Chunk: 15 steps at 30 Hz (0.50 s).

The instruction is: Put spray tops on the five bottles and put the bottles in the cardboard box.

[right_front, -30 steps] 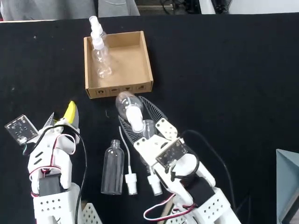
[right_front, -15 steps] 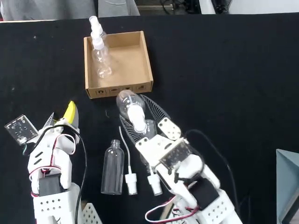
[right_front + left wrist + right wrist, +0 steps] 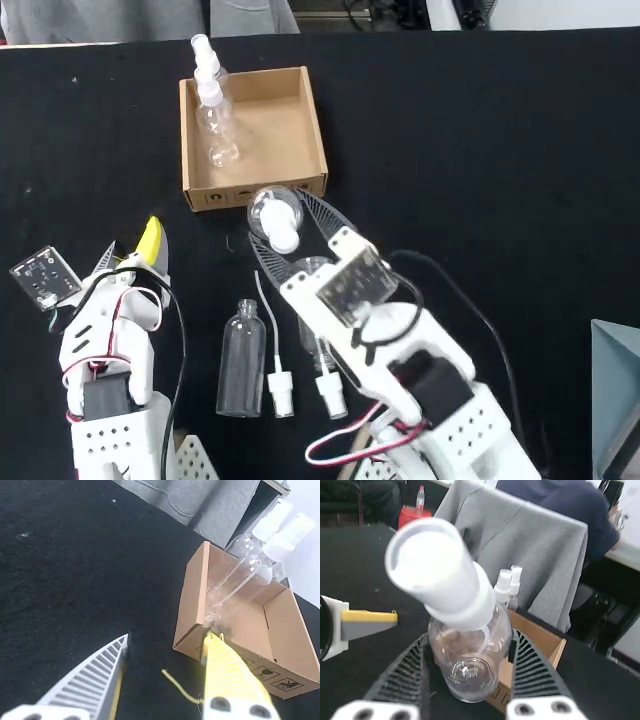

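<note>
My right gripper [image 3: 278, 218] is shut on a clear bottle [image 3: 274, 210] with a white spray top [image 3: 437, 575], held tilted up just in front of the cardboard box [image 3: 316, 120]. Its ribbed fingers [image 3: 530, 675] clamp the bottle's body [image 3: 467, 655]. Two capped bottles [image 3: 215, 110] lean in the box's left side, their tops over the far wall [image 3: 280, 522]. A topless bottle [image 3: 241, 355] lies on the table beside two loose spray tops [image 3: 281, 385]. Another bottle [image 3: 311, 270] is partly hidden under the right arm. My left gripper [image 3: 128, 250] rests open at the front left, holding nothing.
The black table surface stretches wide to the right of the box. A grey-blue object [image 3: 616, 390] sits at the right edge. A chair draped with grey cloth [image 3: 520, 535] stands behind the table.
The right arm has raised the capped bottle, tipped it more upright and carried it closer to the box's front wall. The left arm has kept still.
</note>
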Tool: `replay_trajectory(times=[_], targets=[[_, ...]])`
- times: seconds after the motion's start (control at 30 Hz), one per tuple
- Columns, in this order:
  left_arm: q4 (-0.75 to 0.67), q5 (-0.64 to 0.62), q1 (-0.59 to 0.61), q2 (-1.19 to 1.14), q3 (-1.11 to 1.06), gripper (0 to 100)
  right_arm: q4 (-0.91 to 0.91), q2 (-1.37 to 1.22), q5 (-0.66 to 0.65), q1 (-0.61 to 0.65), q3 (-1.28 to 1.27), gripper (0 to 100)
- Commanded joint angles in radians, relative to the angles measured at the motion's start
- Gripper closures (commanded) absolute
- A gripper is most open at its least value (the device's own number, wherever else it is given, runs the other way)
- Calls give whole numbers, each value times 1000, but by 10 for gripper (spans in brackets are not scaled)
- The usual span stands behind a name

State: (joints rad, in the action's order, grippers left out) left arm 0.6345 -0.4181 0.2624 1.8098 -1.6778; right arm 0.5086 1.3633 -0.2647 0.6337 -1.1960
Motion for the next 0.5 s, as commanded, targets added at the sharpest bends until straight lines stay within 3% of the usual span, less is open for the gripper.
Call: replay_trajectory(times=[0.0,0.47], targets=[[-21,9,8,11,-24,776,2,-91,31,-35,120,945],[-21,9,7,11,-24,776,2,-440,57,-35,363,945]])
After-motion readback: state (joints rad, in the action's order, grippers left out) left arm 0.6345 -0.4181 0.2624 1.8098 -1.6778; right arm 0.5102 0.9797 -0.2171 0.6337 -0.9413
